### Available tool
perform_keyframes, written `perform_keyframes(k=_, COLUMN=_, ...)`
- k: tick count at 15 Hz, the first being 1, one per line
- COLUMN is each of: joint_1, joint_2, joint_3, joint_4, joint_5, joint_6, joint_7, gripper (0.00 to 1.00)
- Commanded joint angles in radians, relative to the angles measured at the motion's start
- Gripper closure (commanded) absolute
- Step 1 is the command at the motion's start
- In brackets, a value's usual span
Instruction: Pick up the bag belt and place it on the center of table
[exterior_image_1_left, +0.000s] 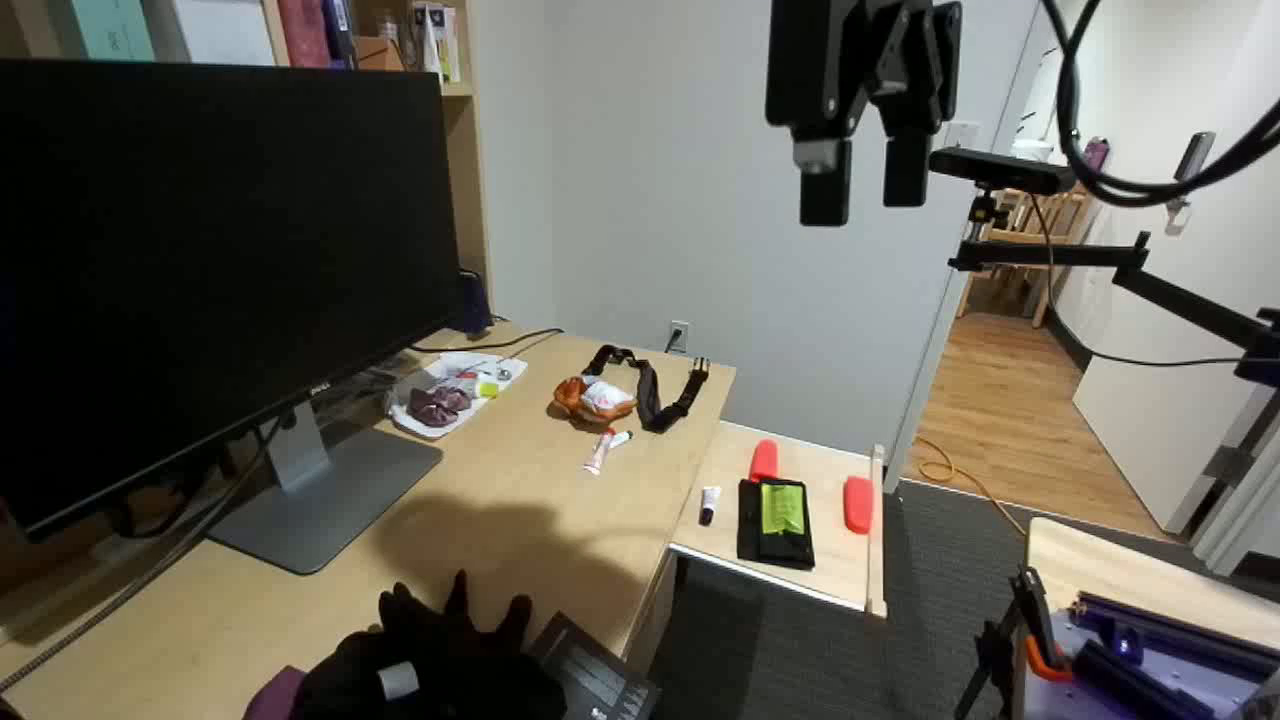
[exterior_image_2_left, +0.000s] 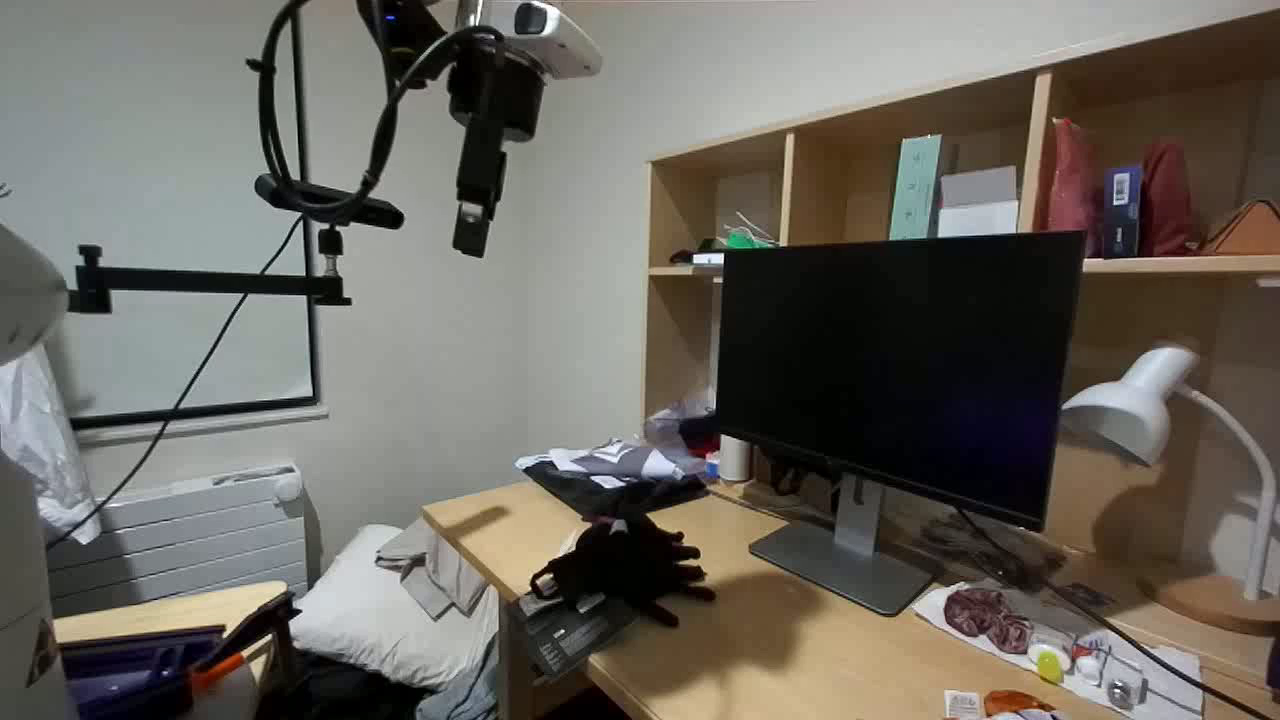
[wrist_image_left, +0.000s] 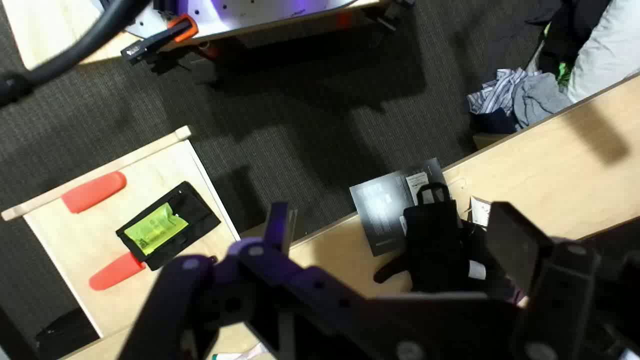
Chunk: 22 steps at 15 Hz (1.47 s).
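The bag belt (exterior_image_1_left: 650, 395), a narrow black strap with buckles, lies in loose bends near the far right corner of the light tan table (exterior_image_1_left: 610, 520) in an exterior view. The table also shows in an exterior view (exterior_image_2_left: 750, 650) and in the wrist view (wrist_image_left: 560, 175). The belt is out of view in the wrist view and in the remaining exterior view. My gripper (exterior_image_1_left: 866, 190) is high above the table, fingers pointing down, apart and empty. It also shows in an exterior view (exterior_image_2_left: 471, 230). In the wrist view the gripper (wrist_image_left: 395, 215) has its fingers wide apart.
An orange-brown lump (exterior_image_1_left: 578, 400) lies beside the belt, with small tubes (exterior_image_1_left: 600, 452) nearby. A monitor (exterior_image_1_left: 230, 270) stands on the table. A black glove-like thing (exterior_image_2_left: 625, 565) lies at the table edge. An open drawer (exterior_image_1_left: 720, 545) juts out. A camera arm (exterior_image_1_left: 1050, 253) stands near the gripper.
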Motion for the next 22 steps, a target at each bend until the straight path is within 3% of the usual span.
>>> perform_keyframes(k=1, joint_1=-0.013, joint_2=0.000, joint_3=0.010, joint_4=0.002, joint_5=0.004, joint_6=-0.003, joint_7=-0.005, gripper=0.00)
perform_keyframes(k=8, joint_1=-0.038, joint_2=0.156, joint_3=-0.027, joint_4=0.052, joint_5=-0.005, joint_6=0.043, joint_7=-0.024, gripper=0.00)
perform_keyframes(k=16, joint_1=-0.089, joint_2=0.431, joint_3=-0.100, joint_4=0.105, joint_5=-0.034, joint_6=0.367, joint_7=-0.029, gripper=0.00)
perform_keyframes(k=22, joint_1=-0.110, joint_2=0.593, joint_3=-0.161, joint_4=0.184, joint_5=-0.003, joint_6=0.436, joint_7=-0.002, gripper=0.00)
